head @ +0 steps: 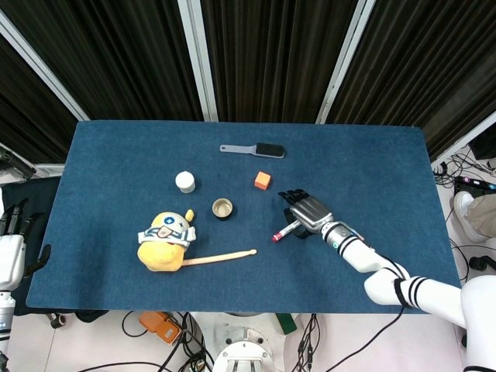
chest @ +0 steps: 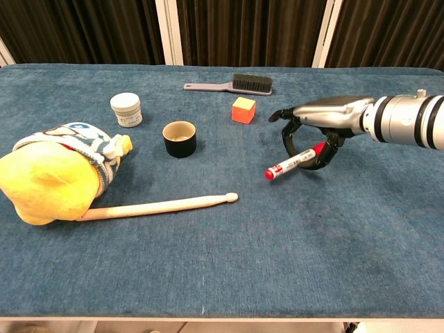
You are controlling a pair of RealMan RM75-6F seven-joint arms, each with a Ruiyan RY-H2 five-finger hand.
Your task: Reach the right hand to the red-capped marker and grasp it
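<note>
The red-capped marker (head: 282, 231) (chest: 287, 165) is a white pen with red at both ends, angled right of the table's middle. My right hand (head: 308, 212) (chest: 320, 115) is over its right end, fingers curled down around the barrel and gripping it. The marker's left tip sticks out free to the left. At the far left edge of the head view my left hand (head: 12, 246) hangs off the table, fingers apart and holding nothing.
A wooden drumstick (chest: 159, 205) and a yellow plush toy (chest: 52, 173) lie at the left front. A black cup (chest: 180, 138), white jar (chest: 126, 109), orange cube (chest: 243, 109) and brush (chest: 236, 84) sit further back on the blue table (chest: 277, 263).
</note>
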